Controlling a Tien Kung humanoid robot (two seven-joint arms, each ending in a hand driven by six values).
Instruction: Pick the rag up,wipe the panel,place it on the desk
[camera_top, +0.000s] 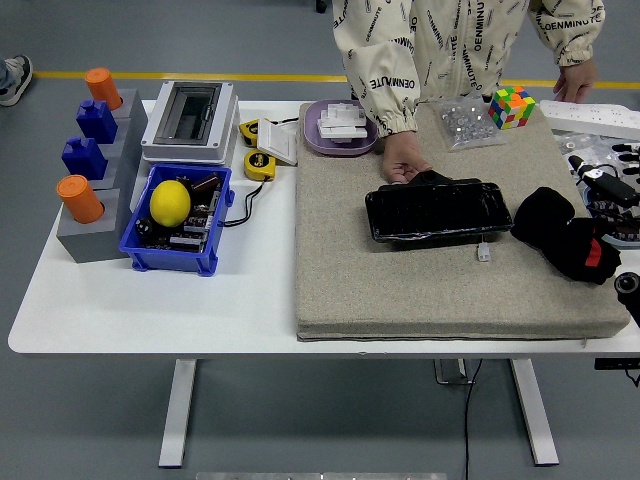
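A black rag (565, 235) with a red tag lies crumpled on the grey mat (420, 280), at its right side. The glossy black panel (437, 210) lies flat on the mat's middle, just left of the rag. My right hand (606, 182) comes in at the right edge, a little beyond and to the right of the rag, apart from it, fingers spread and holding nothing. A person's hand (404, 160) rests on the panel's far left corner. My left arm is out of view.
A Rubik's cube (511, 106), a bag of small parts (462, 122) and a purple tray (342, 128) stand at the mat's far edge. A blue bin with a lemon (172, 203), a grey box (190, 120) and a block stand (88, 170) fill the table's left.
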